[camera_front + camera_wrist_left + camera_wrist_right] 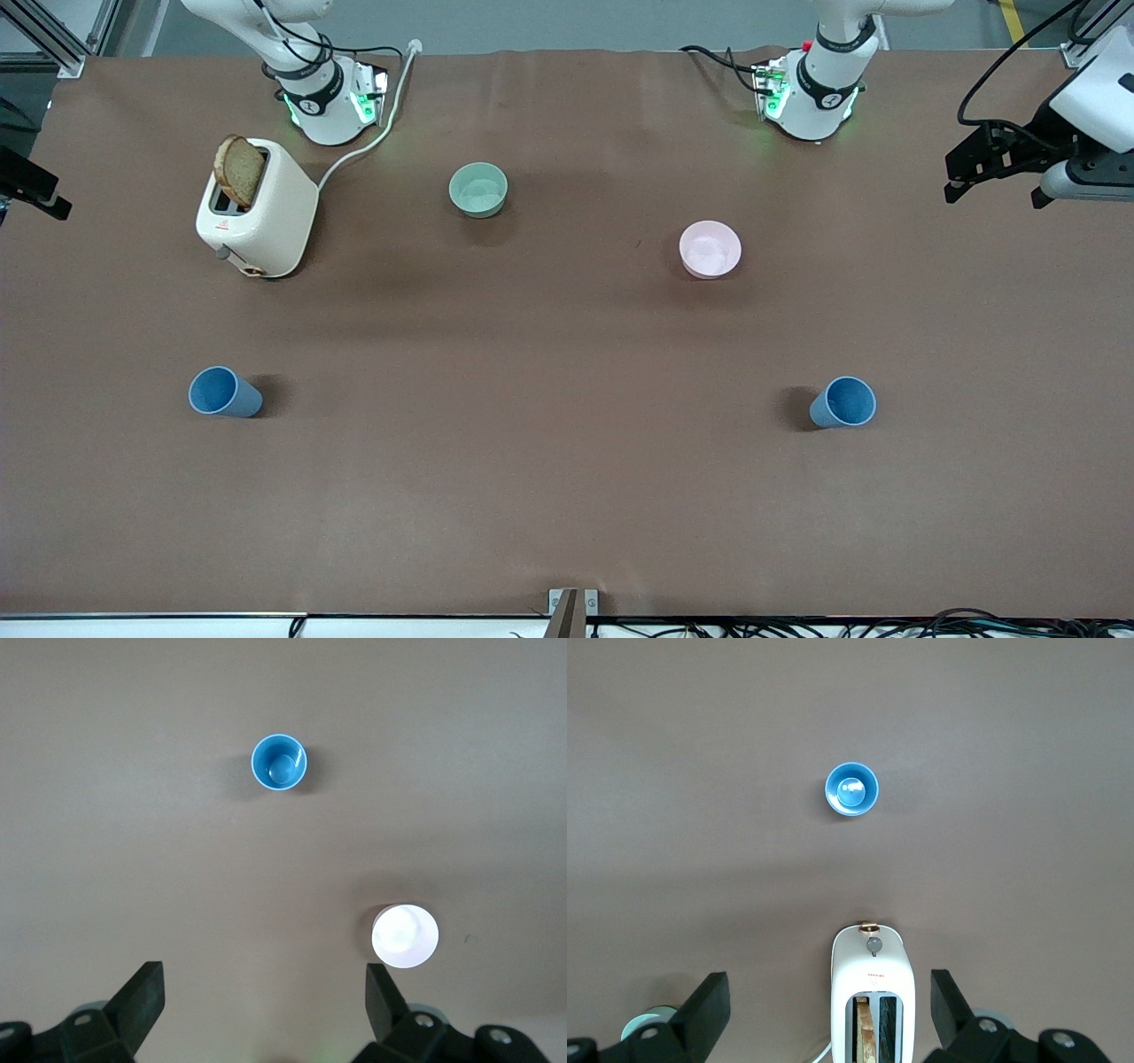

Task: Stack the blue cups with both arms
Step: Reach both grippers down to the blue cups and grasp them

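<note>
— What did the containers hold?
— Both blue cups (225, 392) (842, 402) stood empty and upright, well apart on the tabletop (549, 496); toaster (257, 209) held bread (239, 170).
— And the pincers?
— Left pincer (264, 1005) and right pincer (830, 1010) both gaped open, high above, each clear of its cup.

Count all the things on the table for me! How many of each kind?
Blue cups: 2
Bowls: 2, green bowl and pink bowl
Toaster: 1
Bread slice: 1, standing in the toaster
Total: 6
</note>
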Controlling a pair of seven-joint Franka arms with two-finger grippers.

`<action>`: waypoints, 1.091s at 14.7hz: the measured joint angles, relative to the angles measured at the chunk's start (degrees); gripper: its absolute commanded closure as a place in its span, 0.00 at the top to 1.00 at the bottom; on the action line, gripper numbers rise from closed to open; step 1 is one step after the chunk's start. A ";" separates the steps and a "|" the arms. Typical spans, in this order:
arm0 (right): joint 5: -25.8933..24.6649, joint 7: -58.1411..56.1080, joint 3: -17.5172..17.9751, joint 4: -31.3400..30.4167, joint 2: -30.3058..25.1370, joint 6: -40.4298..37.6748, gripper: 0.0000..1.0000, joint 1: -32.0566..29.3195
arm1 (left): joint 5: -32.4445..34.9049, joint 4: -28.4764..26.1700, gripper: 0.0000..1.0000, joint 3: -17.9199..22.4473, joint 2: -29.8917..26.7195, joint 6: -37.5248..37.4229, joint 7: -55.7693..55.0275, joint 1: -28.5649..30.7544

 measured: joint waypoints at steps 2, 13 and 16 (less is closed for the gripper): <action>0.00 0.00 0.00 -0.02 0.00 0.00 1.00 0.00 | 0.02 -0.01 1.00 0.28 0.30 -0.01 0.00 0.06; 0.00 -0.67 -0.18 -2.88 4.65 8.54 1.00 -2.25 | 0.03 -2.29 1.00 1.27 17.52 18.75 0.28 1.35; 0.00 -0.82 -0.18 -5.05 12.09 17.13 1.00 -2.59 | 0.03 -3.72 1.00 1.27 24.39 25.99 0.29 1.34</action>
